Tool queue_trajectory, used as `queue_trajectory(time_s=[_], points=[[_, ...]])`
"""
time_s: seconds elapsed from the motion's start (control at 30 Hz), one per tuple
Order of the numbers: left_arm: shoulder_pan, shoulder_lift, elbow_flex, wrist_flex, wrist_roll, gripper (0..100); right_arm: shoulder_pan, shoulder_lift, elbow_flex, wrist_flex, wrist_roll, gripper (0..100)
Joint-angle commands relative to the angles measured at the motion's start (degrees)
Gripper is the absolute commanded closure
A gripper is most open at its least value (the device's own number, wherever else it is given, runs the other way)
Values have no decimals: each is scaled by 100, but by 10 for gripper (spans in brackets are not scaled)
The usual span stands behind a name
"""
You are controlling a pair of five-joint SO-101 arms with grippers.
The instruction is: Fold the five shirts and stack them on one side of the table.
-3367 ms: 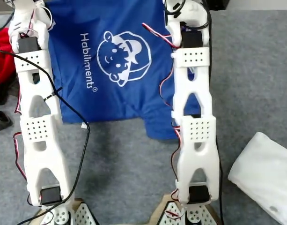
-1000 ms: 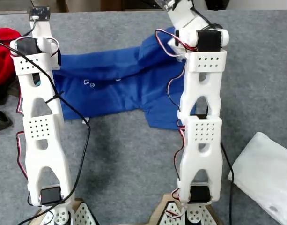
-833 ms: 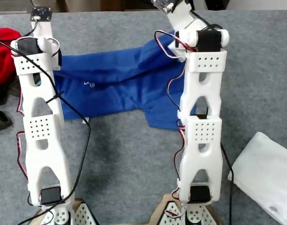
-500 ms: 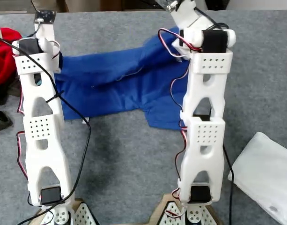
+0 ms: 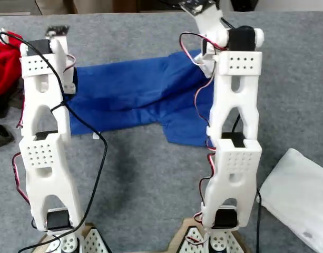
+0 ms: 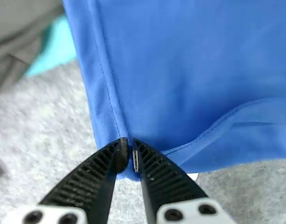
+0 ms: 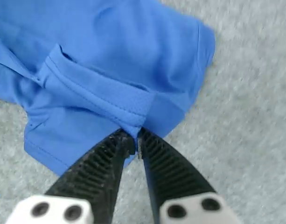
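A blue shirt (image 5: 135, 100) lies folded over itself across the far middle of the grey table, its plain side up. My left gripper (image 6: 129, 158) is shut on the shirt's hem edge (image 6: 110, 93) at its left end, where that arm (image 5: 42, 105) stands in the high view. My right gripper (image 7: 136, 140) is shut on a stitched fold of the blue shirt (image 7: 110, 60) at its right end, under the other arm (image 5: 232, 105). One sleeve (image 5: 185, 132) sticks out toward the near side.
A red garment (image 5: 6, 58) lies at the far left edge. A folded white shirt (image 5: 298, 195) rests at the near right. A dark object (image 5: 0, 134) sits at the left edge. Grey table (image 5: 135, 184) stretches between the arm bases.
Both arms drew back toward the near side, pulling the far half of the blue shirt over itself. The printed front is now covered.
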Motion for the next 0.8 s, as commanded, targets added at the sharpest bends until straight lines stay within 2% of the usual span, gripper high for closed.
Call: queue_trajectory(time_s=[0.0,0.3,0.5,0.77], points=[[-158,-268,79,-70,44,981,119,-136,198,97,-97,995],[-536,-198,413,-44,-404,981,532,-382,497,123,-53,995],[-633,-198,1196,-651,-475,981,321,-945,1789,-114,211,995],[-519,-198,1284,-976,-501,980,303,-1613,3459,-730,229,995]])
